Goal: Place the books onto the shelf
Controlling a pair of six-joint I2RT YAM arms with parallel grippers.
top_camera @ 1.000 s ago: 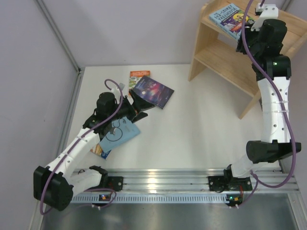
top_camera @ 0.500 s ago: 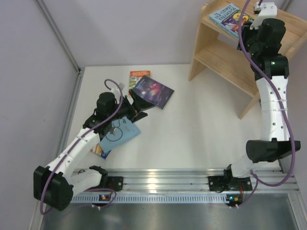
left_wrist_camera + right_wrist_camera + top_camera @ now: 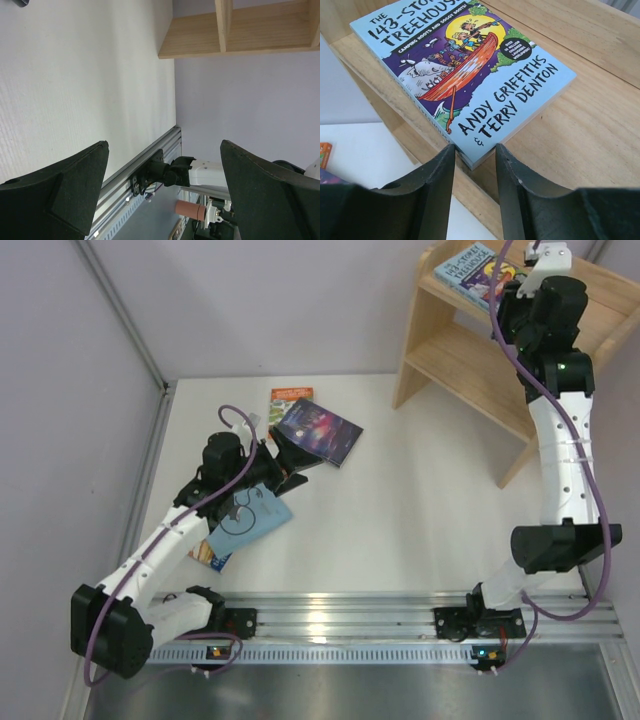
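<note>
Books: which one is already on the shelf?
The blue Treehouse book, flat atop the shelf; the orange book, purple book and light-blue book lie on the table.

White table (image 3: 400, 490), grey walls (image 3: 250, 300) (plain)

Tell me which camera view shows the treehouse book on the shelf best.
The right wrist view: the treehouse book lies flat on the shelf, its title readable, one corner near the right fingers. The top external view shows it small, partly behind the right arm. The left wrist view shows only the shelf, not the book.
</note>
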